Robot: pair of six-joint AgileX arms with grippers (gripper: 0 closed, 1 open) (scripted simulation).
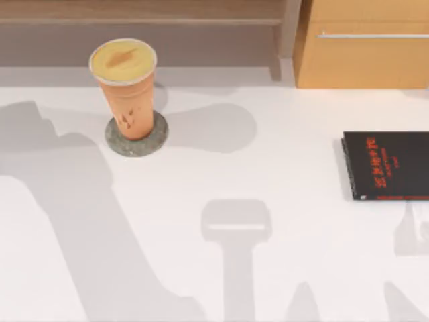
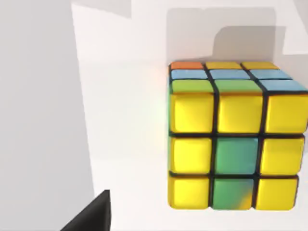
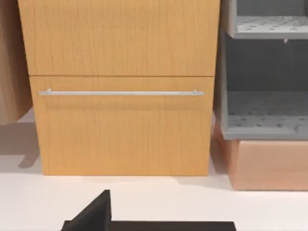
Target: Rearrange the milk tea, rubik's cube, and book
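Desk stock: tall orange-tan milk tea cup, rubik's cube, thin black book.

You have the tall tapered orange-tan milk tea cup (image 1: 127, 90) with its round yellowish lid upright on a flat grey round coaster (image 1: 137, 143), far left on the white desk (image 1: 268, 168). The thin black book with red lettering (image 1: 389, 166) lies flat at the right edge, below the wooden drawer cabinet (image 1: 362, 47). Your left wrist camera faces the mostly yellow rubik's cube (image 2: 236, 139) on the desk. Whether either tool is wide or narrow, you cannot tell.
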